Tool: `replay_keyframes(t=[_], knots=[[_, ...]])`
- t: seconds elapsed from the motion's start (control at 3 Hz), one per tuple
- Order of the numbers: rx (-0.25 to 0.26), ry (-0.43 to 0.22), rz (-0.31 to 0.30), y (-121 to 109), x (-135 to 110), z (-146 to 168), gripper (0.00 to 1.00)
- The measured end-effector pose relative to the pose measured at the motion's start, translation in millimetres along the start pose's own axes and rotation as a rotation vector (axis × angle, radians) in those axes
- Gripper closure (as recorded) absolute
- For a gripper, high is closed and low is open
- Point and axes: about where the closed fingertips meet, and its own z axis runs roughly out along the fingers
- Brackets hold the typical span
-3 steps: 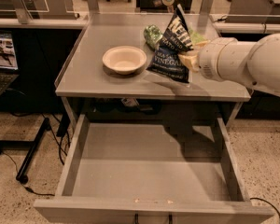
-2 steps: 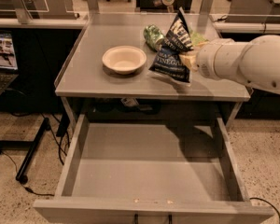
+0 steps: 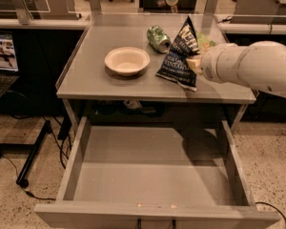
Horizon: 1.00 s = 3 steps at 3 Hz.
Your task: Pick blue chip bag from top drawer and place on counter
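The blue chip bag (image 3: 177, 60) is dark navy with white lettering. It stands tilted on the right side of the counter (image 3: 95, 80), its lower edge on the surface and its top corner pointing up. My gripper (image 3: 193, 64) is at the bag's right edge and opening, with the white arm reaching in from the right. The top drawer (image 3: 152, 175) is pulled fully out below the counter, and its grey floor is bare.
A cream bowl (image 3: 127, 60) sits mid-counter, left of the bag. A green can (image 3: 158, 38) lies behind the bag. A bit of green bag (image 3: 206, 42) shows behind my wrist. Other desks flank the counter. Cables and a stand leg (image 3: 33, 156) lie on the floor at left.
The bag and my gripper have shifted slightly to the right. The bowl, the can and the drawer have not moved.
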Motion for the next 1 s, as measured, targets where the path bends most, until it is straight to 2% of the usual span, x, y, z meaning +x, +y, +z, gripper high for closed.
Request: replay_keyframes(t=[1.0], knots=[[0.0, 0.0, 0.0, 0.0, -0.1, -0.1, 0.04]])
